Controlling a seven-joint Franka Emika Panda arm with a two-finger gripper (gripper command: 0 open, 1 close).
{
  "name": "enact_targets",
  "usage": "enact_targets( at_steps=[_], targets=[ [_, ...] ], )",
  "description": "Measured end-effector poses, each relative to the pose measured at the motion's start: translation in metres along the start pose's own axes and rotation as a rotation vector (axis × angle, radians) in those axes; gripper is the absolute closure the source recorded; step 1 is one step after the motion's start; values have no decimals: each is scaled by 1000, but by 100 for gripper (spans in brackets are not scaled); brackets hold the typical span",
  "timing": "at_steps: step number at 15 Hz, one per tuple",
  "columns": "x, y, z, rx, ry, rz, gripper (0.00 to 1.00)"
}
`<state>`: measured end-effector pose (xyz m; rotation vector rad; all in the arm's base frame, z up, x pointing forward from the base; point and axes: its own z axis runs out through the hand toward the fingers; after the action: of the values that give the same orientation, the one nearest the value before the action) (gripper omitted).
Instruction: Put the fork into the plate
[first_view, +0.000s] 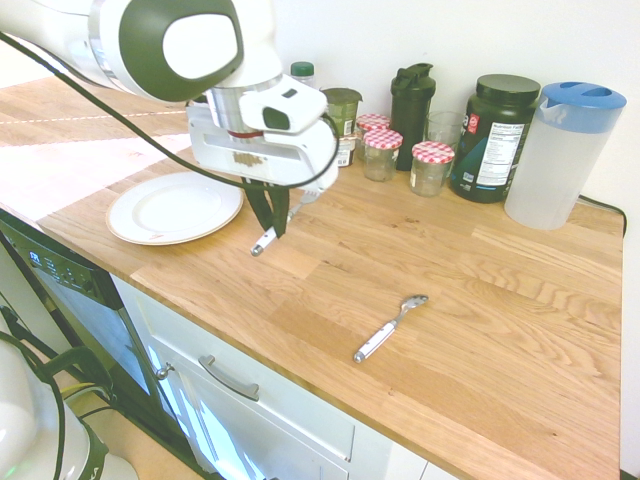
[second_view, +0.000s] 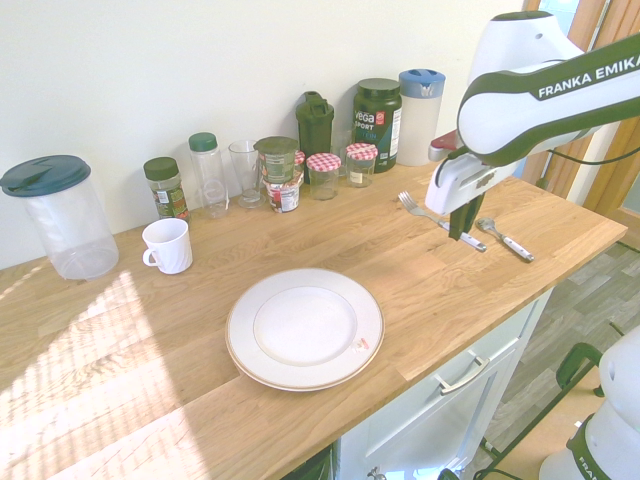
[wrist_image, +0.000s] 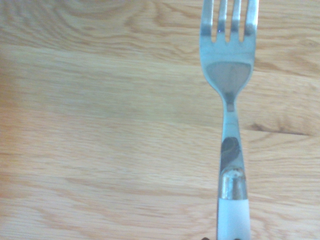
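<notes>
Oak-coloured wood planks make up the table, and in the first exterior view the cream-white plate lies at the left, bare and near the front edge. Just to its right the tool hangs from the white arm, pointing straight down, its dark fingers clenched on the white handle of the fork, which sits roughly level and clear of the wood, with its handle end poking out toward the near side. The wrist view shows the silver tines and neck of the fork over bare planks, not over the plate. Further right a white-handled spoon rests alone on the table, and along the far wall stand jars with checked lids, a dark tub and a blue-lidded pitcher. The pick-up looks done and the carrying step seems to be in hand. The next move probably calls for travelling left until the fork is over the middle of the plate, then lowering and letting go gently so that it does not slide off the rim.
</notes>
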<state>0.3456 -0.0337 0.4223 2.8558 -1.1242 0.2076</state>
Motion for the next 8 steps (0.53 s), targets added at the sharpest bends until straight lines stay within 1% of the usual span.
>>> enact_targets(
  at_steps=[5, 8],
  targets=[
    [-35, -71, -21, -30, 40, -54, 100],
    [-56, -122, -11, -69, 37, -110, 100]
  ],
)
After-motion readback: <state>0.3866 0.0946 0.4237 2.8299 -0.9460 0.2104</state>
